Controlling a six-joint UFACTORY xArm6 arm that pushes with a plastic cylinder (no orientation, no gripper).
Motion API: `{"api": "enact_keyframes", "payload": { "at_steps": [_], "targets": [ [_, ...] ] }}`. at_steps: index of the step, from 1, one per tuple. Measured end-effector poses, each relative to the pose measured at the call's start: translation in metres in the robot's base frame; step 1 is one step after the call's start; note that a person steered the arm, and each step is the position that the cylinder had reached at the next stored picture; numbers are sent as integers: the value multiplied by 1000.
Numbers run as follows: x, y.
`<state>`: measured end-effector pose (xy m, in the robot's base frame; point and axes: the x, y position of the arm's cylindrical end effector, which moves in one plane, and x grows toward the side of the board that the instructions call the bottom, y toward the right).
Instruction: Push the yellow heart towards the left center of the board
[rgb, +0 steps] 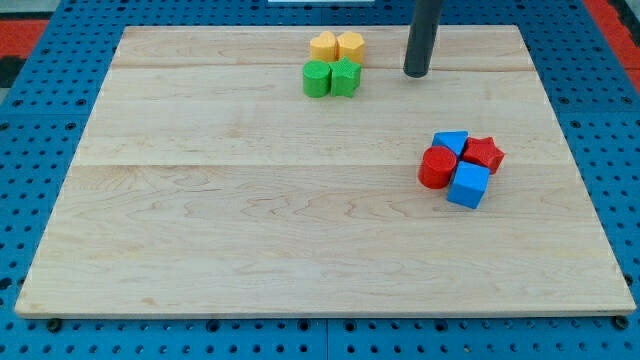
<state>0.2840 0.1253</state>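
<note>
The yellow heart (323, 46) sits near the board's top edge, a little left of centre, touching a yellow hexagon block (350, 46) on its right. Two green blocks lie just below them: a green cylinder-like block (317, 78) and a green block (345, 77). My tip (416, 73) stands on the board to the right of this cluster, about a block's width or two from the yellow hexagon and the green block, touching none of them.
A second cluster lies at the right middle: a red cylinder (436, 168), a blue cube (468, 185), a red star (484, 153) and a blue triangle-like block (451, 141). The wooden board (200, 220) lies on a blue pegboard surface.
</note>
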Motion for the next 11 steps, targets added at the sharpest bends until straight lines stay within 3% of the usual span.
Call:
{"api": "enact_keyframes", "payload": {
  "at_steps": [1,2,3,4,5,6,8,9,10,11],
  "targets": [
    [-26,0],
    [-46,-42],
    [-54,-129],
    [-86,-139],
    [-75,-209],
    [-40,-237],
    [33,-230],
    [66,-261],
    [61,-315],
    [39,-294]
  ]
}}
